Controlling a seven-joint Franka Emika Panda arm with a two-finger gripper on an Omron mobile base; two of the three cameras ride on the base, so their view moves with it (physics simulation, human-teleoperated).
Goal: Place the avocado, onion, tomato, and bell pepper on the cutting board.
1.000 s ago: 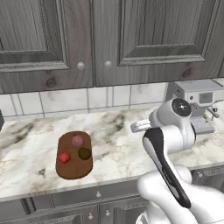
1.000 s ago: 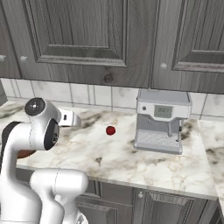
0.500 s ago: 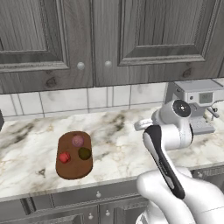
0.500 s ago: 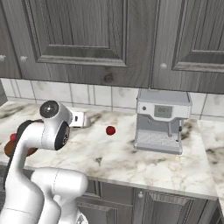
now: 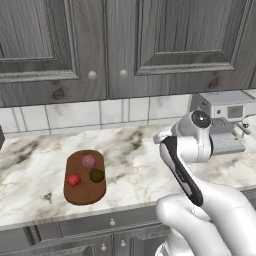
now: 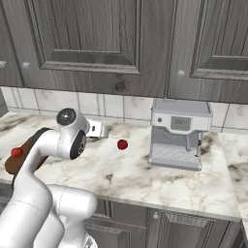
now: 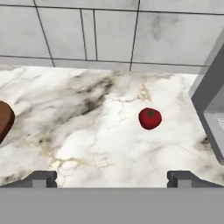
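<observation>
The tomato (image 7: 150, 118) lies alone on the marble counter, ahead of my open gripper (image 7: 112, 179) and a little to its right, with nothing between the fingers. From the right base view the gripper (image 6: 101, 131) hovers just left of the tomato (image 6: 122, 144). Over on the left, the dark cutting board (image 5: 85, 179) carries the pink onion (image 5: 89, 161), the dark avocado (image 5: 96, 175) and the red bell pepper (image 5: 73, 180). In the hand view the board's end (image 7: 3, 120) shows at the left edge.
A grey coffee machine (image 6: 179, 133) stands on the counter right of the tomato, its side (image 7: 210, 96) close by in the hand view. A tiled wall (image 7: 109, 30) and dark cabinets (image 5: 125, 45) back the counter. My arm's elbow (image 5: 192, 140) rises above the counter.
The arm has swung slightly to the right, away from the board and toward the tomato. The fingers stay wide apart and the vegetables have not moved.
</observation>
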